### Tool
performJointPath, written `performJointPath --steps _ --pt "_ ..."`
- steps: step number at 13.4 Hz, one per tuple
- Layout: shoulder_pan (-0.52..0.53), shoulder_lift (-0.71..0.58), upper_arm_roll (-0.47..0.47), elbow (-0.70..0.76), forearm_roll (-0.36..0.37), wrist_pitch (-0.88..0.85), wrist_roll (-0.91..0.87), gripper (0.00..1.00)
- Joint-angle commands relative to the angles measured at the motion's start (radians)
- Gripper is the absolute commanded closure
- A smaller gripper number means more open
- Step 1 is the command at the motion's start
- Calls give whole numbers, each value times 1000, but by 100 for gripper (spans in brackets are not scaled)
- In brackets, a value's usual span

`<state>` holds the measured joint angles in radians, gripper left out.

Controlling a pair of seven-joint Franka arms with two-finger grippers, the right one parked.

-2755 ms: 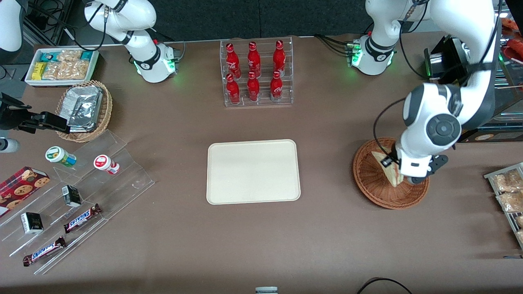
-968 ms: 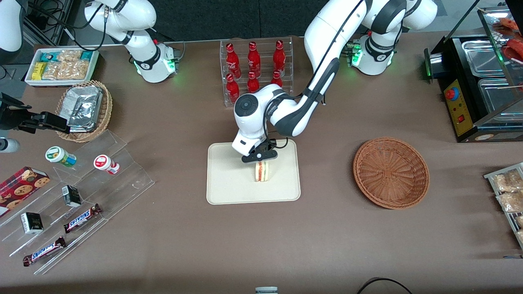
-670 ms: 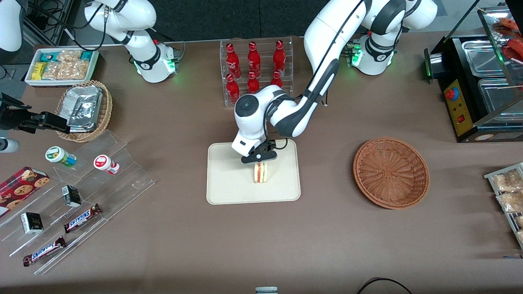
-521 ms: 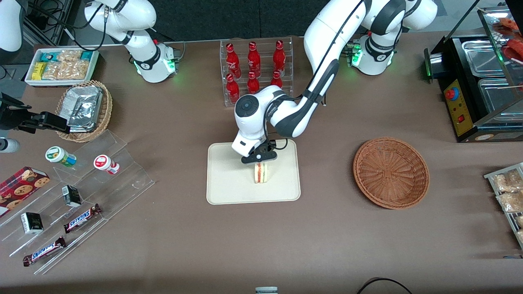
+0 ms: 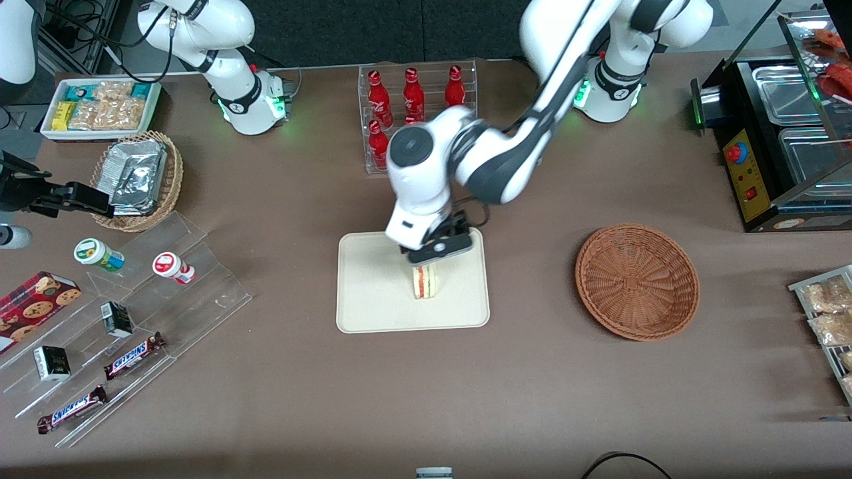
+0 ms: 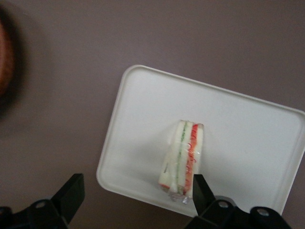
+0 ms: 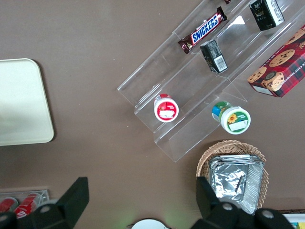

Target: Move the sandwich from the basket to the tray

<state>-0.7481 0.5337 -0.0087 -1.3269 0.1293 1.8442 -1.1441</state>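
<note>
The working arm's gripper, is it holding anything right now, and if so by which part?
Nothing is held. The gripper is open above the cream-beige rectangular tray, and the small triangular sandwich wedge stands on its own on the tray, free of the fingers.

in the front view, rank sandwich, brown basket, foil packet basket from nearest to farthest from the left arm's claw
The claw hangs open well above the tray.
1. Sandwich: on the tray, right under the claw.
2. Brown basket: toward the working arm's end.
3. Foil packet basket: toward the parked arm's end.

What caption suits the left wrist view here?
Open end effector above the sandwich, which stands on edge on the cream tray, released.
</note>
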Motion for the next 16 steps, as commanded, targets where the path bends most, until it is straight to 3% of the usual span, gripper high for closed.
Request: performJointPath --steps 1,3,8,16 --pt "111 -171 -8 -48 -20 -133 -2 0" --pt "202 -256 -8 -54 -22 -228 58 0" --pt "452 -423 -7 -83 -112 -448 549 0" --pt "717 -659 -1 -299 -151 -476 1071 0"
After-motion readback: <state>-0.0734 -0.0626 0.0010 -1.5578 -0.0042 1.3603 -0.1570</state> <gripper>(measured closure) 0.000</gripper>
